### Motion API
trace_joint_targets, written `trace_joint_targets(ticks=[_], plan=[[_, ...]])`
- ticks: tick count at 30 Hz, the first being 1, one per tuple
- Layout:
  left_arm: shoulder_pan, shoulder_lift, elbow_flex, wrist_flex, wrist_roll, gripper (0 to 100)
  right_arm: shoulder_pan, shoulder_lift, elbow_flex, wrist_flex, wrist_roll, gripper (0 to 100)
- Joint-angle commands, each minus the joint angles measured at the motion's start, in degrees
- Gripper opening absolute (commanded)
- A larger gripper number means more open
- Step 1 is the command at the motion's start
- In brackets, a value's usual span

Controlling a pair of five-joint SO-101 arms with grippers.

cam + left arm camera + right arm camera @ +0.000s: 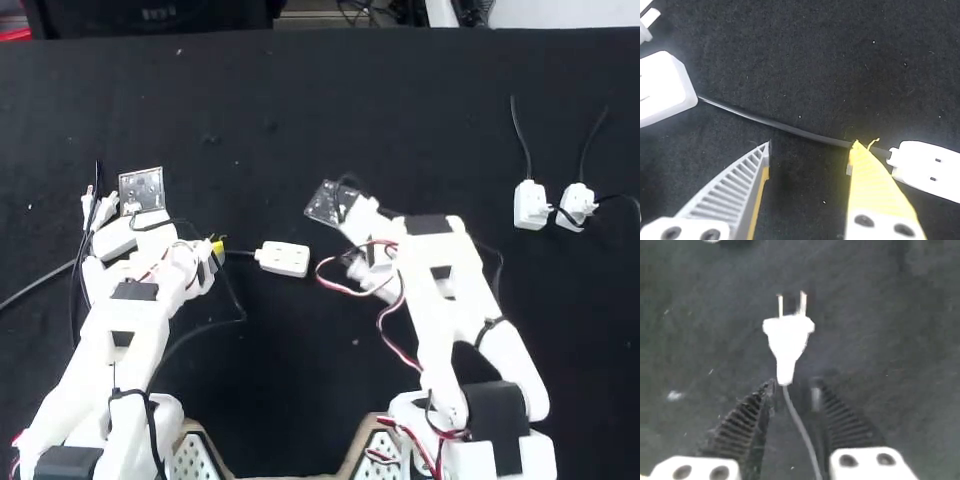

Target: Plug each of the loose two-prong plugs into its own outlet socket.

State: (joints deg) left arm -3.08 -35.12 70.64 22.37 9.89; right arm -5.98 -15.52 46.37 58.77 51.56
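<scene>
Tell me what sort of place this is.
Probably a robotics test bench: a left arm and a right arm at a black-covered table, with an outlet socket and a loose plug laid out.

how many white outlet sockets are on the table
3 for sure: the centre socket, plus the inner right socket and outer right socket side by side at the far right. The white block by the left arm may be a fourth.

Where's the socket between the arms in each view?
High view: socket just right of the yellow finger.
Left wrist view: socket beside that finger.
Right wrist view: a plug ahead of the pincer.
Shared landmark: the yellow finger.
</scene>
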Motion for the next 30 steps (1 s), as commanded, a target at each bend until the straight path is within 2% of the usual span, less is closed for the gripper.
trace_joint_targets(ticks=[1,6,8,16,24,30], plan=[[-0.3,-1.7,-0.6,-0.6,0.3,25,1.4,-5.0,-2.4,1.6,-1.1,16.5],[-0.3,-1.7,-0.6,-0.6,0.3,25,-1.6,-5.9,-3.2,-3.4,-12.8,14.4],[-0.3,-1.7,-0.6,-0.6,0.3,25,-3.7,-3.6,-1.3,-6.8,-15.2,14.5],[-0.4,-1.7,-0.6,-0.6,0.3,25,-4.9,5.0,0.0,-12.2,-15.0,14.5],[-0.4,-1.7,-0.6,-0.6,0.3,25,-12.2,3.2,2.3,-7.2,-15.4,14.5],[-0.4,-1.7,-0.6,-0.6,0.3,25,-12.6,0.3,6.0,-9.9,-15.1,14.5]])
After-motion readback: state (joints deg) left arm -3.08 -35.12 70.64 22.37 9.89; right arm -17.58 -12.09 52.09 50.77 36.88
